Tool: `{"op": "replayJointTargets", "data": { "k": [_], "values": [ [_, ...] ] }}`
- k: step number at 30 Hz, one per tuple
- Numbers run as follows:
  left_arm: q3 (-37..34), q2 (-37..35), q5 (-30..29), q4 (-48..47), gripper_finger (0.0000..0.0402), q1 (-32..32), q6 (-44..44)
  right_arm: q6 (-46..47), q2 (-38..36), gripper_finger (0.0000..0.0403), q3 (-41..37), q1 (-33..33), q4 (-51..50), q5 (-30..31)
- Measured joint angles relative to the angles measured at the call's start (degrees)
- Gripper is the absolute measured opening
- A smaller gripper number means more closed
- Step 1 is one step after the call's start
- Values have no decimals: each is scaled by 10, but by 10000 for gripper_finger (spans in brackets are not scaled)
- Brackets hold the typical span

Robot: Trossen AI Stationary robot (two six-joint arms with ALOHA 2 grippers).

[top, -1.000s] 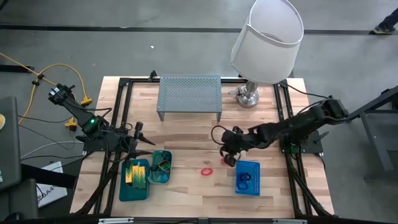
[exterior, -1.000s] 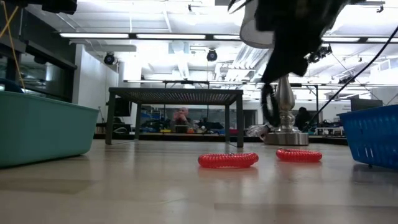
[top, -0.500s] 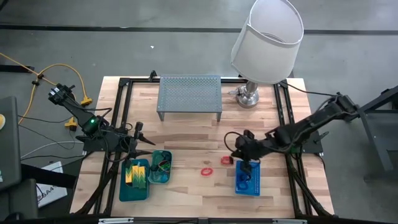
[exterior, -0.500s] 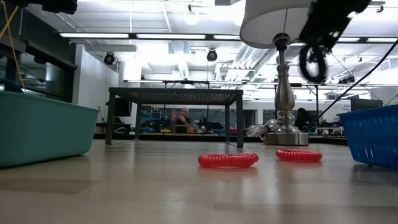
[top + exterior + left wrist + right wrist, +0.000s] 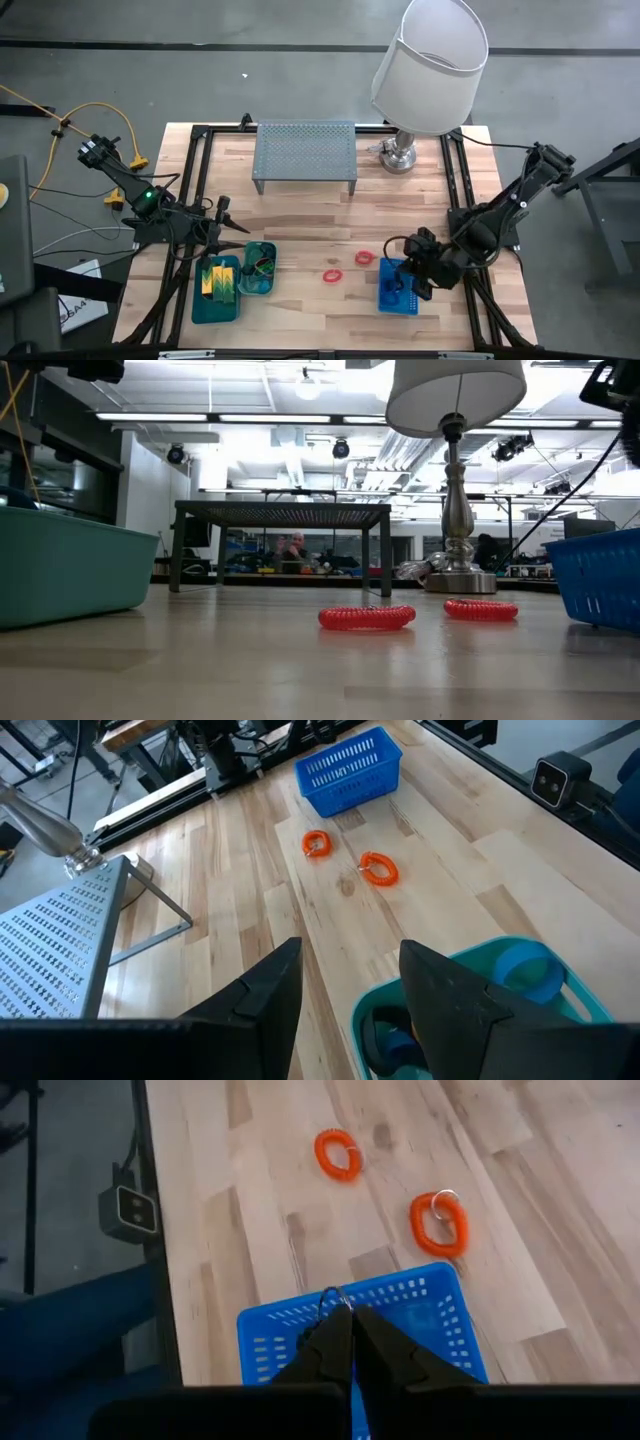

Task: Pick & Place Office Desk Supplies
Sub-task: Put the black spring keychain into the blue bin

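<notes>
Right gripper (image 5: pixel 343 1312) hung over the blue mesh basket (image 5: pixel 398 287), jaws pressed together on a thin dark loop that showed just at their tips in the right wrist view (a black band, by my guess; too small to be sure). In the high view the right gripper (image 5: pixel 415 275) sat above the basket's edge nearest the right arm. Step in hand, as I judged it: dropping this loop into the basket. Next move called for parting the jaws directly above the basket's inside, then going to a red loop.

Two red band loops lay on the bare worktop just beside the basket, on the side toward the teal trays: one (image 5: pixel 363 258) close to the basket's corner, the other (image 5: pixel 332 275) farther off toward the trays.

Left gripper (image 5: pixel 222 228) waited beside the teal trays (image 5: pixel 198 307), jaws parted and empty. One tray held yellow-green blocks (image 5: pixel 220 280); the smaller one (image 5: pixel 594 1005) held blue and dark loops.
</notes>
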Motion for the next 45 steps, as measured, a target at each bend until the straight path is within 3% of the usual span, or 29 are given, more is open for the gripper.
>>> {"op": "replayJointTargets", "data": {
  "k": [8,21,34,45],
  "values": [
    [0,0,0,0,161,0,0,40,15,1,0,12,-22,16],
    [0,0,0,0,161,0,0,129,152,1,0,38,-37,0],
    [0,0,0,0,161,0,0,129,161,6,0,37,-31,3],
    [0,0,0,0,161,0,0,127,161,60,0,37,-31,15]
  ]
}}
